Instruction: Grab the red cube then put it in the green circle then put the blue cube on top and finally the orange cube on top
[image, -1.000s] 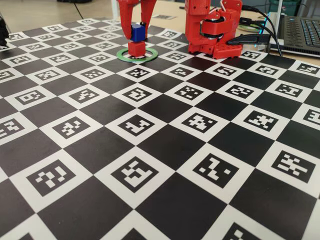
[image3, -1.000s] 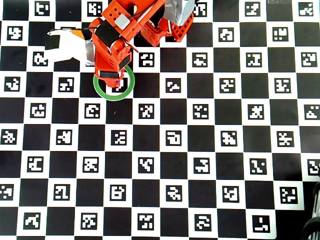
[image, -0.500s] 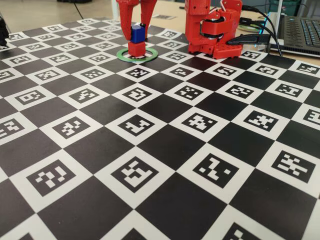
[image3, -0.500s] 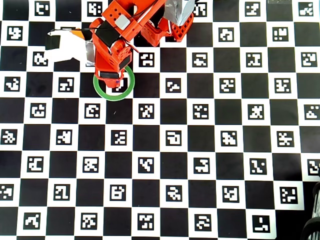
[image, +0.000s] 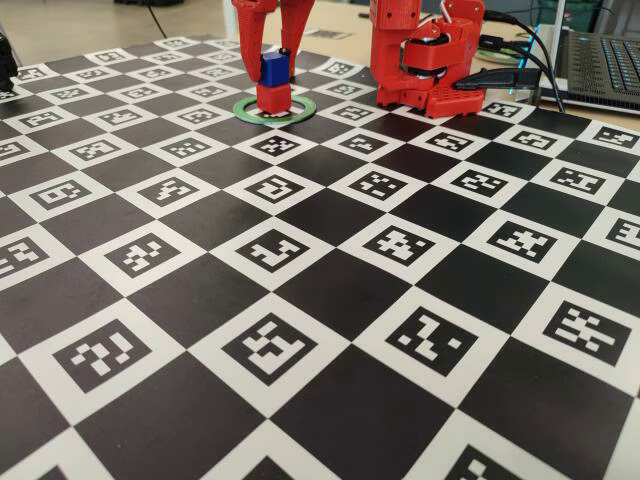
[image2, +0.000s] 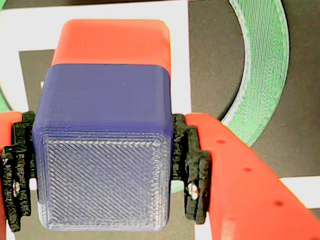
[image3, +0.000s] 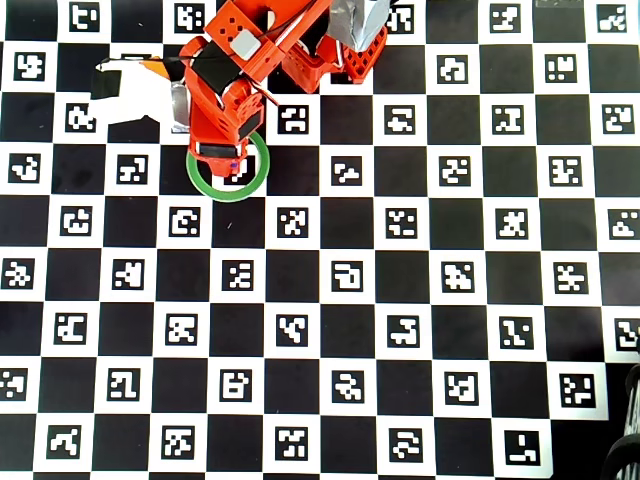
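The red cube (image: 272, 98) stands inside the green circle (image: 300, 112) at the far side of the checkered mat. The blue cube (image: 274, 68) sits right on top of it, slightly offset. My gripper (image: 272, 60) comes down from above and is shut on the blue cube. In the wrist view the black pads (image2: 192, 170) press both sides of the blue cube (image2: 105, 150); the red cube (image2: 112, 42) shows just beyond it and an arc of the green circle (image2: 265, 75) lies at the right. In the overhead view my gripper (image3: 222, 158) covers both cubes over the green circle (image3: 205, 185). The orange cube is not clearly in view.
The arm's red base (image: 425, 60) stands right of the circle at the mat's far edge. A laptop (image: 605, 60) and cables lie at the far right. A white piece attached to the arm juts out to its left in the overhead view.
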